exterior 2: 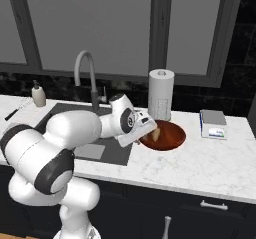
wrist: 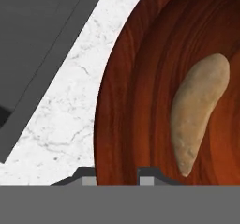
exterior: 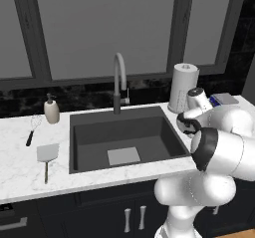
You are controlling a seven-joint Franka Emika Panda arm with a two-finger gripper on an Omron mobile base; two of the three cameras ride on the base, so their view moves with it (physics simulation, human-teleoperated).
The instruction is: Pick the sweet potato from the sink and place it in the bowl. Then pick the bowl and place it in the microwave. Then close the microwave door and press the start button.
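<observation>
The tan sweet potato (wrist: 199, 110) lies inside the glossy reddish-brown bowl (wrist: 136, 78). The bowl (exterior 2: 167, 135) rests on the marble counter to the right of the sink (exterior 2: 95, 150), with the sweet potato (exterior 2: 156, 133) near its left side. My gripper (wrist: 117, 174) straddles the bowl's left rim, one fingertip (wrist: 84, 175) outside and the other inside, still open around the rim. From the right base camera the gripper (exterior 2: 147, 128) reaches over that rim. The dark sink basin (exterior: 124, 137) holds nothing but its light grey square. The microwave and its door are out of view.
A paper towel roll (exterior 2: 161, 95) stands just behind the bowl, and a small grey scale (exterior 2: 214, 123) lies to its right. The curved faucet (exterior: 118, 77) rises behind the sink. A soap dispenser (exterior: 51, 110), whisk (exterior: 32, 127) and spatula (exterior: 47, 155) sit left of the basin.
</observation>
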